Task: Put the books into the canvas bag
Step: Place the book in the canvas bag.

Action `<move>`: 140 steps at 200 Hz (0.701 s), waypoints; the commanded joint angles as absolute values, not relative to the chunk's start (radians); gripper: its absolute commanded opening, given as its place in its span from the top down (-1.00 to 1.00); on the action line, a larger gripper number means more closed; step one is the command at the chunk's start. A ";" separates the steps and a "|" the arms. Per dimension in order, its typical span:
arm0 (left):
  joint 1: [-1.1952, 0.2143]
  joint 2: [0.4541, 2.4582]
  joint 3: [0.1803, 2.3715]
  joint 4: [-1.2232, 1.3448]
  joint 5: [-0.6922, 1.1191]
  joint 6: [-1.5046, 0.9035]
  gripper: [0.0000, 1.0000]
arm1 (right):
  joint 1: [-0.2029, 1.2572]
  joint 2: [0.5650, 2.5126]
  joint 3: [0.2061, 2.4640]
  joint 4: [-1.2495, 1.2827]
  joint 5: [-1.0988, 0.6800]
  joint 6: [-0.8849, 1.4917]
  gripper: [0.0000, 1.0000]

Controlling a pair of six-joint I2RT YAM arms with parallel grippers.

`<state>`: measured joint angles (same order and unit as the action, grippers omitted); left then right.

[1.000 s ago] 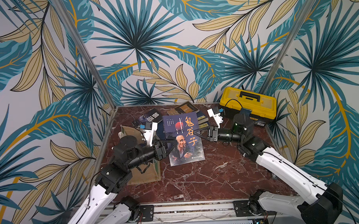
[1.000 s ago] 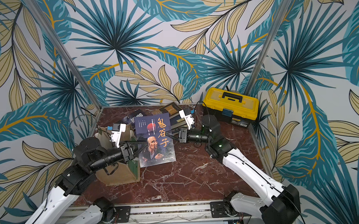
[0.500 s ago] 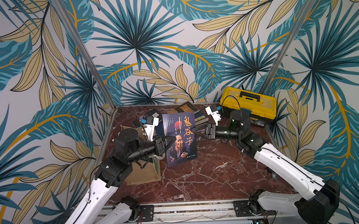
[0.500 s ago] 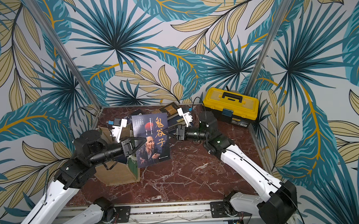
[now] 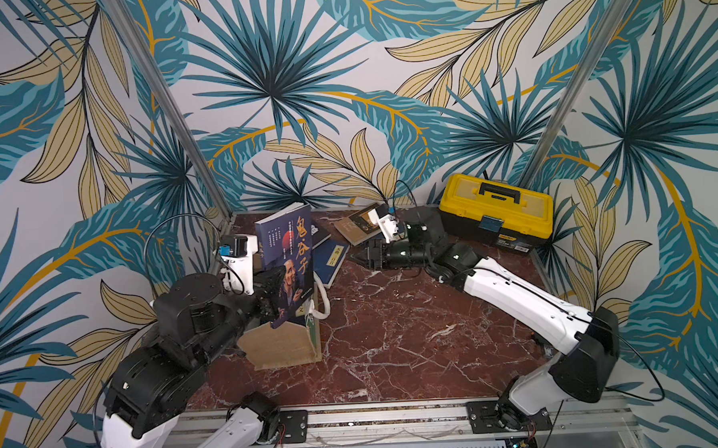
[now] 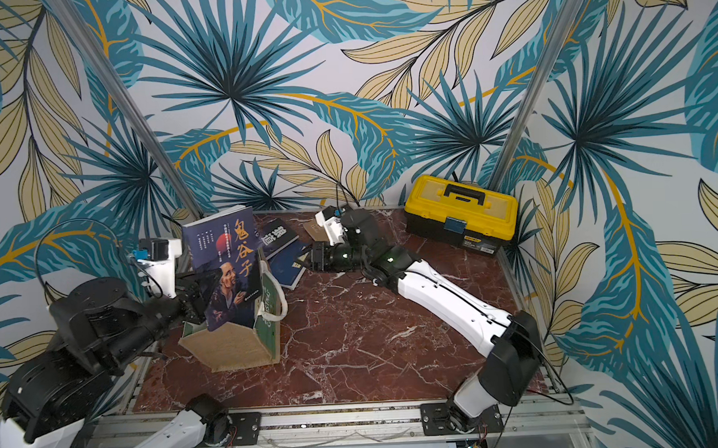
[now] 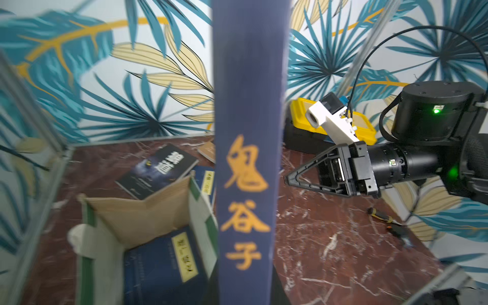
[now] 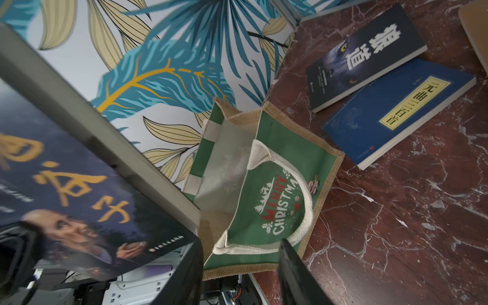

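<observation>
A navy book (image 5: 288, 261) with an orange title and a man's portrait stands upright over the canvas bag (image 5: 283, 345), its lower corner at the bag's mouth. My left gripper (image 5: 274, 297) is shut on the book's left edge; the left wrist view shows its spine (image 7: 247, 158). The bag (image 8: 277, 184) is jute with a green printed side and white handles. Another navy book (image 7: 161, 264) lies inside it. My right gripper (image 5: 356, 256) is open and empty, apart from the held book, beside a blue book (image 5: 329, 259), a dark book (image 6: 281, 236) and a tan book (image 5: 355, 225).
A yellow-and-black toolbox (image 5: 496, 210) stands at the back right corner. A small screwdriver (image 7: 380, 214) lies on the red marble table (image 5: 395, 335) near the right wall. Metal frame posts and leaf-patterned walls close in the back and sides.
The left gripper closed on the navy book while the right gripper opened and let it go. The book swung left and upright, over the bag.
</observation>
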<state>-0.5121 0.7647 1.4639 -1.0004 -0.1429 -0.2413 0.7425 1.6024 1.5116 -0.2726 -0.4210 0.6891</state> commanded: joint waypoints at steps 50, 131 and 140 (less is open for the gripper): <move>-0.505 0.946 1.633 -1.101 -0.327 -0.050 1.00 | 0.889 1.924 1.876 -0.578 -0.202 0.638 -0.04; -0.453 0.992 1.487 -1.180 -0.256 -0.200 1.00 | 0.926 1.976 1.835 -0.501 -0.336 0.703 0.00; -0.454 1.002 1.498 -1.223 -0.281 -0.207 1.00 | 0.928 1.980 1.838 -0.497 -0.346 0.704 0.01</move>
